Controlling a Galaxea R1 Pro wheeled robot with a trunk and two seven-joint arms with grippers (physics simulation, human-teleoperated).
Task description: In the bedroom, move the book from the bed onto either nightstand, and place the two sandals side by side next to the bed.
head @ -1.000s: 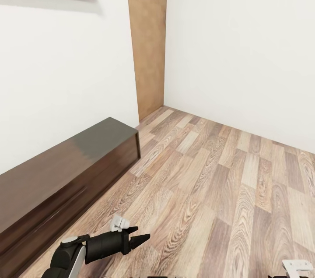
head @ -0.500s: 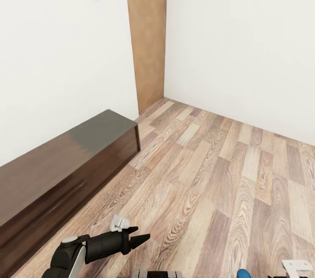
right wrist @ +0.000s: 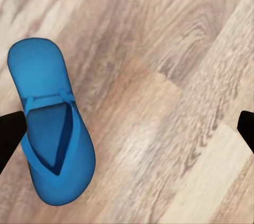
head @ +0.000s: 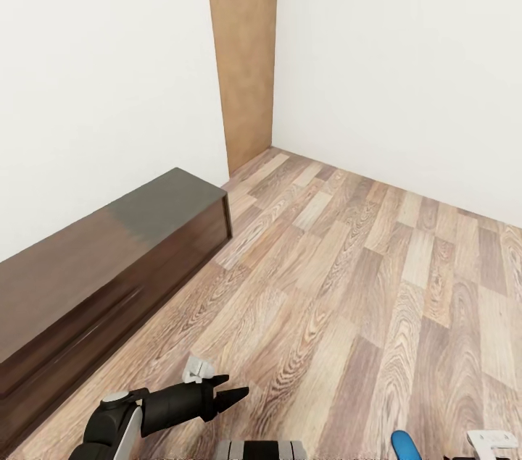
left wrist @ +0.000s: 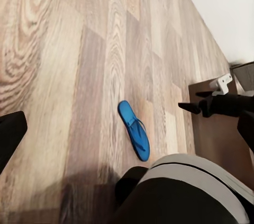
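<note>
One bright blue sandal (right wrist: 50, 139) lies flat on the wood floor, sole down, straps up. My right gripper (right wrist: 127, 128) hangs open well above the floor, and the sandal lies below one fingertip (right wrist: 9, 134). In the head view the sandal's tip (head: 403, 441) peeks in at the bottom edge next to the right gripper's white bracket (head: 493, 440). The left wrist view has the sandal (left wrist: 133, 136) whole, beside my base, with the right gripper (left wrist: 191, 106) close by. My left gripper (head: 235, 389) is open and holds nothing. The book, the bed and the nightstand are out of view.
A long low dark TV cabinet (head: 109, 264) runs along the white wall on the left. A brown door (head: 243, 47) stands in the far corner. Grey-brown plank floor (head: 348, 286) stretches ahead to the white wall on the right.
The head camera has tilted downward: the wall-mounted dark object with the red ball has left the top edge, and the sandal's tip and my base have come in at the bottom.
</note>
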